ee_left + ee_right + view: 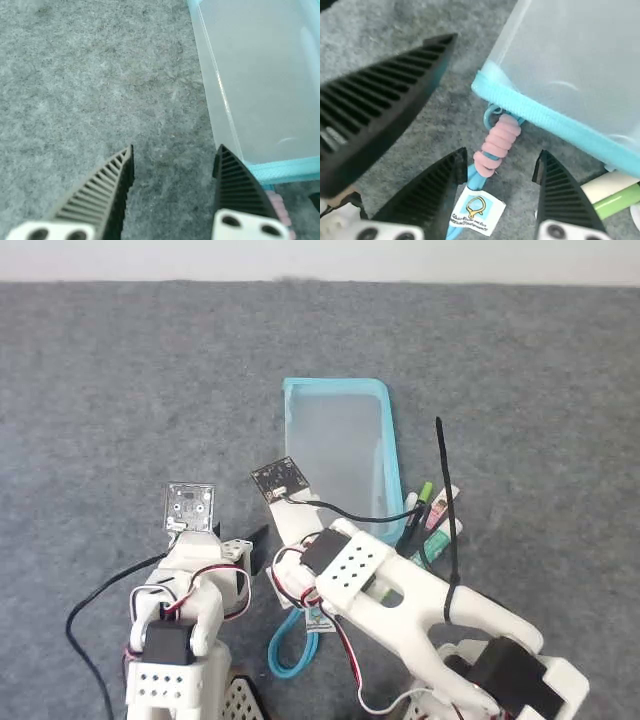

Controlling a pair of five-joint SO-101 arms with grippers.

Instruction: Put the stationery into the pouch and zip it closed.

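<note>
The translucent pouch (340, 450) with teal edging lies flat at the table's middle. Its pink beaded zip pull (495, 142) hangs off the near corner, with a teal cord and paper tag (477, 210). My right gripper (502, 167) is open, its fingers on either side of the pull without touching it. My left gripper (175, 155) is open over bare felt just beside the pouch's (260, 85) near left edge; one of its fingers (380, 115) looms close in the right wrist view. Pens and markers (432, 512) lie against the pouch's near right corner.
Grey felt (120, 390) covers the whole table, with wide free room to the left and far side. A teal cord loop (290, 645) lies between the two arms. A black cable (445, 500) arches over the stationery from the right arm.
</note>
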